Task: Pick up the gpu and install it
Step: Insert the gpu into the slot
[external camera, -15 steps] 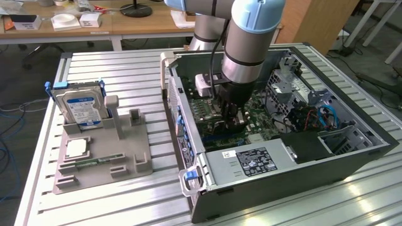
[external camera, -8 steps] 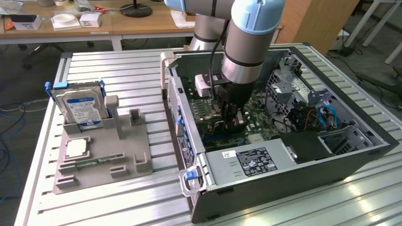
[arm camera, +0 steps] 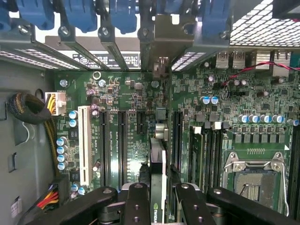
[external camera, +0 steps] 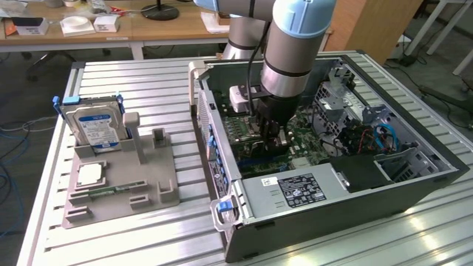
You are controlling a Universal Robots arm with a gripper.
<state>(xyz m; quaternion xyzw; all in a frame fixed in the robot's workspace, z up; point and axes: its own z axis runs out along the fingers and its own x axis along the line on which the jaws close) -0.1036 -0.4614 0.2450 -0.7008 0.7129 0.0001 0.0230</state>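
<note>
Seen edge-on in the wrist view, the gpu (arm camera: pixel 157 164) is a thin black card with a small green logo, standing upright over the green motherboard (arm camera: pixel 122 93). My gripper (arm camera: pixel 161 206) is shut on it, one black finger (arm camera: pixel 137 204) on each side. The card's far end reaches toward the metal slot bracket (arm camera: pixel 161 42) at the case's rear wall, in line with a black expansion slot. In the exterior view my gripper (external camera: pixel 272 141) is lowered deep inside the open computer case (external camera: pixel 414 183), close above the board, and the card is mostly hidden by the fingers.
A white slot (arm camera: pixel 85 145), memory slots (arm camera: pixel 206 150) and the empty CPU socket (arm camera: pixel 253 180) flank the card. Blue latches (arm camera: pixel 75 14) line the rear wall. The power supply (external camera: pixel 296 188) sits near the case rear. A grey fixture (external camera: pixel 118 183) holds the hard drive (external camera: pixel 96 124).
</note>
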